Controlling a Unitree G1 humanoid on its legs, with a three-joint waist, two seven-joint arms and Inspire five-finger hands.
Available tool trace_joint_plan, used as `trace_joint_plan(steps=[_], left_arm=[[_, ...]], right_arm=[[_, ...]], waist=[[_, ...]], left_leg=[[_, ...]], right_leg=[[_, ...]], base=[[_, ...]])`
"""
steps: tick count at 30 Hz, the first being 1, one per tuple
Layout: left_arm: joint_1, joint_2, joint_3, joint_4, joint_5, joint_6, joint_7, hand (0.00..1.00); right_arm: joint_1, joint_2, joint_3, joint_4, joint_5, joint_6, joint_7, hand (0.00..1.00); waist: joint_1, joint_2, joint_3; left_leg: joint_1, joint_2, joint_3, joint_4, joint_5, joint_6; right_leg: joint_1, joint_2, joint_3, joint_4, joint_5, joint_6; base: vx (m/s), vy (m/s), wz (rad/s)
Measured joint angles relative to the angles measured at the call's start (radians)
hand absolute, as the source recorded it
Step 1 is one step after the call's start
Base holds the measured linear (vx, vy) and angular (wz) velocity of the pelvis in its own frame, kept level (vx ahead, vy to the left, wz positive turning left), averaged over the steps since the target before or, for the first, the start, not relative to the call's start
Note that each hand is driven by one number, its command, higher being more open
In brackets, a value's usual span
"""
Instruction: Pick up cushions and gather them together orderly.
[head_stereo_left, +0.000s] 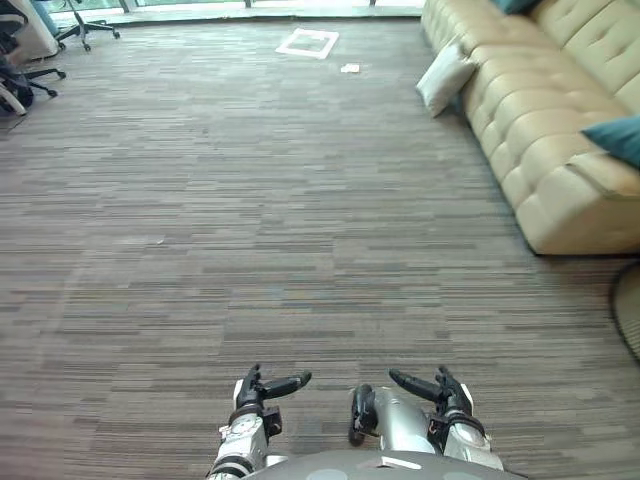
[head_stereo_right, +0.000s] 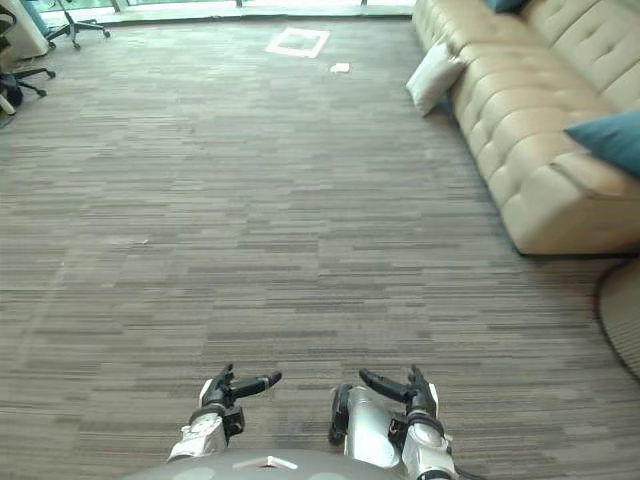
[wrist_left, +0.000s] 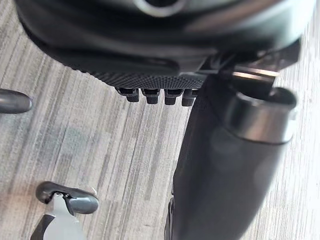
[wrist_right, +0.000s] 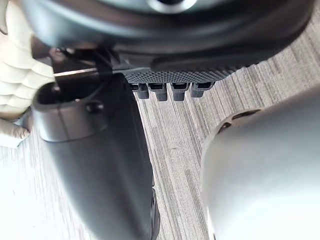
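Grey striped carpet (head_stereo_left: 250, 200) beside a beige sofa (head_stereo_left: 540, 130).
White cushion (head_stereo_left: 443, 78) leans against its base, teal cushion (head_stereo_left: 615, 138) lies on it; left hand (head_stereo_left: 255, 390) and right hand (head_stereo_left: 446, 396) hang low, fingers relaxed, empty.

The carpeted floor (head_stereo_left: 250, 220), striped grey and brown, carries a beige tufted sofa (head_stereo_left: 540, 130) along its right side. A white cushion (head_stereo_left: 443, 78) stands on the carpet, leaning against the sofa's front. Two teal cushions (head_stereo_left: 615, 138) lie on the sofa. At the far end lies a white square outline (head_stereo_left: 308, 43), with a small white scrap (head_stereo_left: 350, 68) just beside it. Office chairs (head_stereo_left: 85, 25) stand at the far left.
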Motion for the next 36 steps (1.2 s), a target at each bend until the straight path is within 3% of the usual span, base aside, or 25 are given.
trace_joint_plan(steps=[1,2,3,4,5,6,7,9,10,13,16,17,19,20,21,22,23,26,28,30,31,32,33,34,36], left_arm=[[0.0,0.0,0.001,-0.005,0.001,0.002,-0.004,1.0],[0.001,0.001,0.002,-0.01,0.001,0.002,-0.006,1.0],[0.009,0.002,0.014,-0.032,0.001,0.002,-0.007,1.0],[0.012,0.002,0.018,-0.038,0.001,0.001,-0.006,1.0],[0.015,0.002,0.023,-0.052,0.0,0.0,-0.004,1.0],[0.018,0.003,0.043,-0.085,-0.002,0.0,0.002,1.0],[0.019,0.003,0.047,-0.094,-0.003,0.0,0.002,1.0],[0.022,0.004,0.049,-0.117,-0.003,-0.002,0.001,1.0],[0.02,0.002,0.054,-0.125,-0.004,-0.005,0.002,1.0],[0.017,0.003,0.058,-0.141,-0.004,-0.017,0.006,1.0],[0.013,0.004,0.057,-0.147,-0.016,-0.036,0.014,1.0],[0.013,0.013,0.057,-0.152,-0.021,-0.034,0.014,1.0],[0.01,0.021,0.059,-0.138,-0.021,-0.028,0.014,1.0],[-0.003,0.043,0.056,-0.124,-0.02,-0.021,0.015,1.0],[-0.012,0.053,0.054,-0.109,-0.02,-0.018,0.015,1.0],[-0.015,0.058,0.054,-0.105,-0.02,-0.014,0.016,1.0],[-0.017,0.068,0.054,-0.082,-0.021,-0.003,0.023,1.0],[0.002,0.068,0.049,-0.069,-0.021,0.002,0.035,1.0],[0.001,0.066,0.042,-0.064,-0.021,0.002,0.034,1.0],[-0.001,0.061,0.039,-0.026,-0.022,0.013,0.033,1.0],[-0.001,0.06,0.039,-0.024,-0.021,0.013,0.033,1.0],[0.0,0.054,0.034,-0.017,-0.021,0.012,0.031,1.0],[0.001,0.046,0.018,-0.006,-0.02,0.013,0.028,1.0],[0.001,0.041,0.011,0.002,-0.019,0.012,0.025,1.0],[-0.008,0.018,0.009,0.003,-0.015,0.006,0.003,1.0]], right_arm=[[0.011,0.002,0.0,-0.002,0.001,0.007,-0.003,1.0],[0.016,0.002,0.0,-0.006,0.001,0.009,-0.003,1.0],[0.025,-0.005,0.006,-0.007,0.001,0.013,-0.001,1.0],[0.027,-0.006,0.008,-0.006,0.001,0.013,-0.003,1.0],[0.028,-0.006,0.013,-0.006,0.001,0.013,-0.004,1.0],[0.03,-0.002,0.025,0.002,0.012,0.018,-0.006,1.0],[0.03,-0.001,0.033,0.005,0.016,0.02,-0.007,1.0],[0.03,-0.001,0.043,0.012,0.02,0.024,-0.007,1.0],[0.031,-0.002,0.042,0.015,0.02,0.025,-0.009,1.0],[0.031,0.0,0.043,0.024,0.02,0.025,-0.018,1.0],[0.033,-0.002,0.039,0.045,0.019,0.026,-0.022,1.0],[0.039,0.006,0.039,0.052,0.018,0.035,-0.024,1.0],[0.052,0.027,0.039,0.051,0.018,0.037,-0.023,1.0],[0.052,0.049,0.032,0.047,0.02,0.038,-0.021,1.0],[0.051,0.06,0.031,0.04,0.017,0.039,-0.018,1.0],[0.052,0.059,0.033,0.04,0.014,0.039,-0.014,1.0],[0.044,0.055,0.04,0.032,-0.001,0.037,-0.006,1.0],[0.047,0.034,0.04,0.008,-0.001,0.014,0.001,1.0],[0.053,0.034,0.037,-0.011,-0.001,0.001,-0.001,1.0],[0.043,0.015,0.033,-0.018,0.004,-0.003,-0.003,1.0],[0.04,0.014,0.032,-0.018,0.004,-0.004,-0.003,1.0],[0.029,0.015,0.03,-0.019,0.005,-0.003,-0.003,1.0],[0.021,0.014,0.018,-0.02,0.018,-0.001,0.002,1.0],[0.017,0.014,0.013,-0.018,0.018,-0.001,0.001,1.0],[0.005,0.005,-0.001,-0.017,0.009,0.0,0.0,1.0]], waist=[[-0.012,0.003,-0.001],[-0.011,0.008,-0.003],[-0.004,0.025,-0.01],[-0.003,0.029,-0.01],[-0.001,0.032,-0.007],[0.003,0.021,-0.001],[0.005,0.015,0.0],[0.015,0.004,0.003],[0.03,0.005,0.004],[0.047,0.003,0.006],[0.061,0.0,0.005],[0.069,-0.016,-0.005],[0.068,-0.039,-0.032],[0.067,-0.088,-0.037],[0.064,-0.107,-0.035],[0.061,-0.114,-0.036],[0.056,-0.113,-0.028],[0.047,-0.08,-0.023],[0.037,-0.07,-0.019],[0.02,-0.058,-0.009],[0.017,-0.057,-0.006],[0.007,-0.057,-0.003],[-0.006,-0.041,0.002],[-0.005,-0.033,-0.001],[0.003,-0.008,0.01]], left_leg=[[-0.101,0.041,-0.073,0.257,0.0,-0.114],[-0.14,0.051,-0.093,0.36,0.003,-0.174],[-0.262,0.077,-0.112,0.661,0.017,-0.227],[-0.285,0.083,-0.11,0.714,0.017,-0.227],[-0.336,0.097,-0.093,0.824,0.012,-0.219],[-0.428,0.109,-0.029,0.911,-0.014,-0.174],[-0.452,0.11,-0.009,0.908,-0.023,-0.156],[-0.537,0.111,0.048,0.801,-0.066,-0.076],[-0.571,0.109,0.08,0.629,-0.077,-0.054],[-0.645,0.1,0.058,0.379,-0.033,-0.035],[-0.679,0.104,0.064,0.231,0.02,-0.047],[-0.684,0.083,0.072,0.275,0.095,-0.011],[-0.684,0.044,0.086,0.323,0.149,0.012],[-0.652,-0.001,0.112,0.332,0.102,0.026],[-0.626,-0.026,0.118,0.328,0.077,0.04],[-0.609,-0.038,0.117,0.324,0.06,0.048],[-0.523,-0.061,0.117,0.294,0.025,0.06],[-0.324,-0.072,0.102,0.151,0.01,0.07],[-0.253,-0.073,0.083,0.081,0.001,0.068],[-0.144,-0.073,0.069,-0.002,-0.013,0.061],[-0.129,-0.073,0.065,-0.012,-0.017,0.06],[-0.084,-0.072,0.057,-0.042,-0.044,0.042],[-0.042,-0.058,0.031,-0.057,-0.069,0.021],[-0.032,-0.047,0.023,-0.061,-0.073,0.021],[-0.019,-0.039,-0.001,-0.046,-0.034,0.016]], right_leg=[[0.077,0.023,-0.038,-0.053,-0.022,-0.004],[0.099,0.037,-0.043,-0.075,-0.02,-0.009],[0.174,0.087,-0.053,-0.144,-0.02,-0.013],[0.192,0.096,-0.054,-0.159,-0.021,-0.014],[0.236,0.117,-0.052,-0.195,-0.023,-0.019],[0.32,0.132,-0.05,-0.254,-0.024,-0.021],[0.34,0.132,-0.048,-0.27,-0.024,-0.021],[0.419,0.131,-0.029,-0.336,-0.016,-0.006],[0.468,0.122,-0.001,-0.377,-0.012,0.007],[0.53,0.092,0.046,-0.419,-0.03,0.039],[0.579,0.053,0.101,-0.443,-0.088,0.108],[0.611,0.018,0.125,-0.45,-0.11,0.141],[0.586,-0.037,0.164,-0.363,-0.109,0.166],[0.494,-0.106,0.208,-0.146,-0.08,0.18],[0.429,-0.131,0.238,0.013,-0.011,0.171],[0.391,-0.141,0.251,0.101,0.052,0.163],[0.304,-0.16,0.271,0.307,0.108,0.171],[0.177,-0.122,0.217,0.435,0.09,0.159],[0.08,-0.093,0.157,0.412,0.073,0.156],[-0.025,-0.049,0.055,0.185,0.037,0.1],[-0.035,-0.041,0.045,0.138,0.04,0.097],[-0.069,-0.005,0.037,-0.071,0.074,0.089],[-0.06,0.015,0.038,-0.107,0.197,0.022],[-0.045,0.026,0.031,-0.104,0.184,-0.011],[-0.037,0.014,0.022,-0.029,0.112,-0.018]], base=[[0.46,-0.216,0.4],[0.53,-0.216,0.34],[0.33,-0.097,0.02],[0.4,-0.082,-0.04],[0.36,-0.048,-0.11],[0.34,-0.038,-0.14],[0.31,-0.026,-0.17],[0.34,0.013,-0.39],[0.37,0.077,-0.53],[0.48,0.178,-0.64],[0.48,0.266,-0.54],[0.61,0.367,-0.71],[0.72,0.434,-0.5],[0.79,0.475,-0.18],[0.51,0.312,0.03],[0.62,0.34,0.19],[0.6,0.29,0.1],[0.6,0.236,0.09],[0.37,0.058,0.27],[0.56,-0.023,0.23],[0.58,-0.102,0.26],[0.61,-0.18,0.4],[0.53,-0.2,0.43],[0.57,-0.214,0.34],[0.45,-0.17,0.28]])
